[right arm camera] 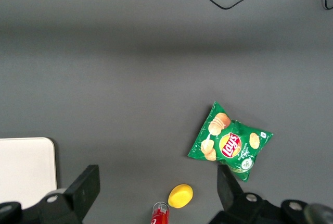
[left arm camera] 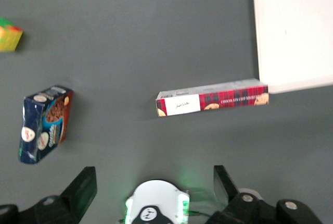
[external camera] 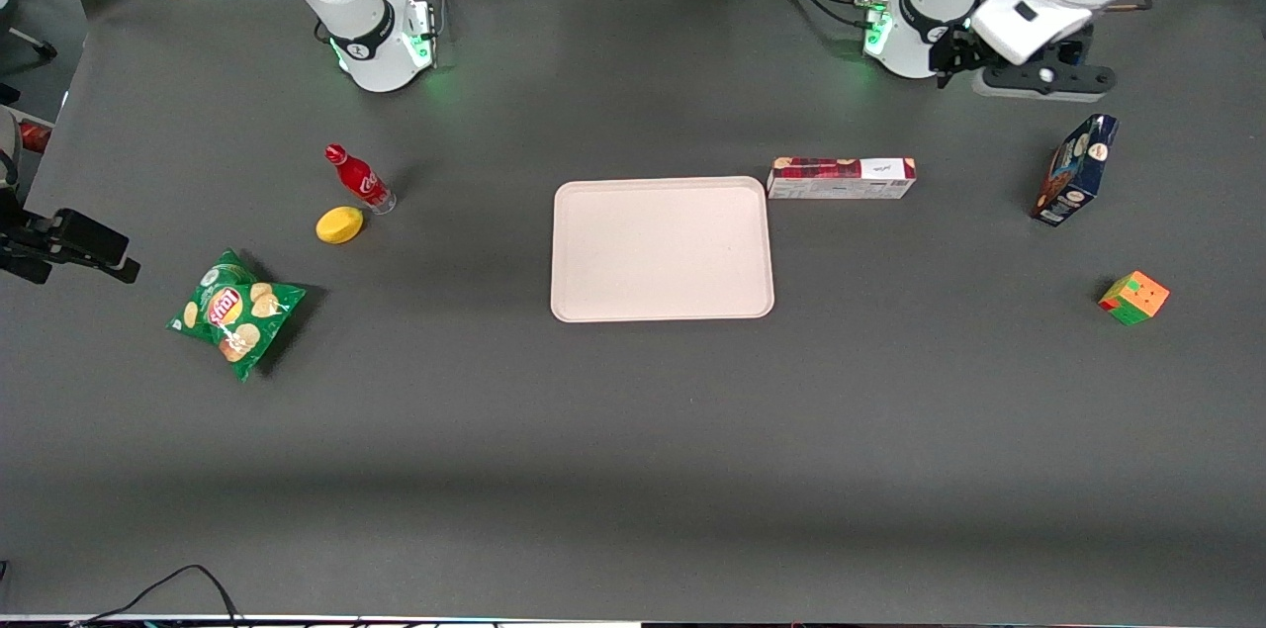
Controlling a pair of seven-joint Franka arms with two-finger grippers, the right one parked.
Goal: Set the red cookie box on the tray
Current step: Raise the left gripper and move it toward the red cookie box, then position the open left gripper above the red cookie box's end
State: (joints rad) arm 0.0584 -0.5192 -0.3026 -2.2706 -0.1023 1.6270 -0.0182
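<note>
The red cookie box (external camera: 841,179) lies on its long side on the grey bench (external camera: 633,430), just beside the tray's (external camera: 662,249) corner toward the working arm's end, and slightly farther from the front camera than most of the tray. In the left wrist view the box's plaid end appears to meet the tray's (left arm camera: 294,31) rounded corner, while its white label panel points away from the tray. The tray sits flat at the middle of the bench with nothing on it.

The tool (external camera: 1039,74) hangs high above the bench close to the working arm's base, farther from the front camera than the box and well apart from it. Its fingers (left arm camera: 78,190) stand wide apart, holding nothing.

Toward the working arm's end stand a dark blue cookie box (external camera: 1075,170) and, nearer the front camera, a colour cube (external camera: 1133,298). Toward the parked arm's end lie a red bottle (external camera: 359,179), a lemon (external camera: 339,224) and a green chip bag (external camera: 234,312).
</note>
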